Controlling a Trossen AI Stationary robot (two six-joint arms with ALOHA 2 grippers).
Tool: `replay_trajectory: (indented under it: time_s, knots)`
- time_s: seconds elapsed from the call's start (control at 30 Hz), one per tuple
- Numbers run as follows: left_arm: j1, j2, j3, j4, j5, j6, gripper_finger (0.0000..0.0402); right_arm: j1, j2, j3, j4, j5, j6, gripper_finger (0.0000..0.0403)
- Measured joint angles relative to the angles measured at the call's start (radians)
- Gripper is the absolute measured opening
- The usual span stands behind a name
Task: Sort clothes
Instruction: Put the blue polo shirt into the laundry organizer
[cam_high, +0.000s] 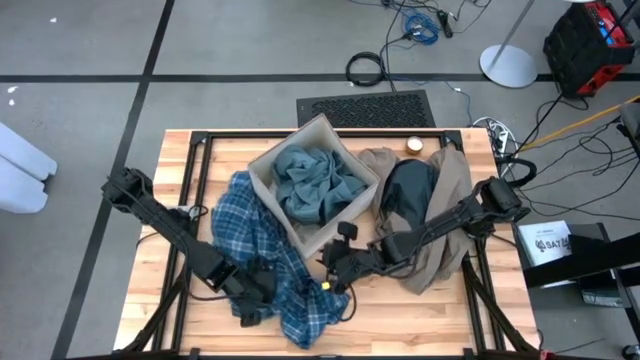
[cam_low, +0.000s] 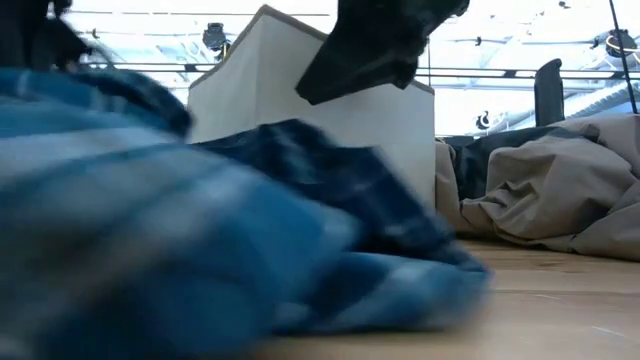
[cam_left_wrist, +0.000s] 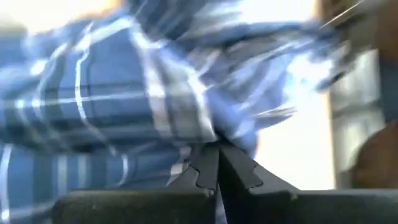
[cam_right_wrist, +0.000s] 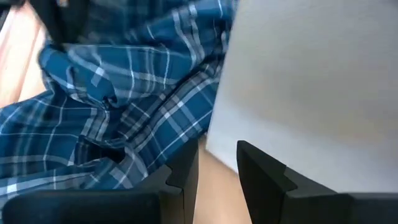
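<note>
While the plaid shirt (cam_high: 270, 255) lies crumpled on the desk (cam_high: 420, 310) beside the cardboard box (cam_high: 262, 170), I have the left gripper (cam_left_wrist: 217, 177) pinched tight on a fold of it. My right gripper (cam_right_wrist: 217, 171) hangs by the box's near corner, fingers partly apart, holding nothing. A teal garment (cam_high: 318, 185) fills the box; taupe and dark pieces (cam_high: 425, 215) lie beyond.

plaid shirt (cam_high: 262, 250): 1 | teal-green piece (cam_high: 317, 182): 1 | taupe-brown piece (cam_high: 450, 215): 1 | dark piece (cam_high: 408, 190): 1 | cardboard box (cam_high: 262, 170): 1
</note>
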Motion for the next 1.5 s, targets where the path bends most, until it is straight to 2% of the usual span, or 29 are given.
replay_trajectory:
  time_s: [0.17, 0.27, 0.37, 0.47, 0.53, 0.63, 0.73, 0.9, 1.23, 1.5]
  knots:
    - [-0.001, 0.000, 0.080, 0.141, -0.004, 0.129, 0.0004, 0.050, 0.000, 0.000, -0.032, -0.001, 0.016, 0.0098]
    - [0.004, 0.000, 0.160, 0.158, -0.006, 0.236, 0.0004, 0.072, 0.000, 0.000, -0.010, 0.002, 0.008, 0.0098]
    - [0.004, 0.000, 0.253, 0.145, 0.003, 0.326, 0.0003, 0.077, 0.000, 0.000, 0.084, 0.004, -0.019, 0.0098]
    - [0.001, 0.000, 0.347, 0.016, -0.007, 0.356, 0.0003, 0.064, 0.007, 0.000, 0.219, 0.004, -0.052, 0.0098]
    - [-0.006, 0.000, 0.394, -0.115, -0.071, 0.345, 0.0003, 0.057, 0.017, 0.000, 0.278, 0.001, -0.082, 0.0098]
    - [-0.019, -0.001, 0.414, -0.315, -0.157, 0.264, 0.0005, 0.055, 0.021, 0.000, 0.287, -0.005, -0.107, 0.0098]
    - [-0.019, 0.000, 0.407, -0.484, -0.161, 0.185, 0.0017, 0.052, 0.021, 0.000, 0.309, -0.010, -0.134, 0.0098]
    - [-0.006, 0.011, 0.384, -0.630, -0.202, 0.045, 0.0058, 0.038, 0.020, 0.000, 0.370, -0.029, -0.161, 0.0098]
    - [-0.004, 0.079, 0.379, -0.564, -0.193, 0.038, 0.0181, 0.004, 0.021, 0.000, 0.365, -0.030, -0.170, 0.0098]
    - [-0.006, 0.093, 0.379, -0.514, -0.133, 0.037, 0.0230, -0.006, 0.049, 0.000, 0.380, -0.029, -0.162, 0.0098]
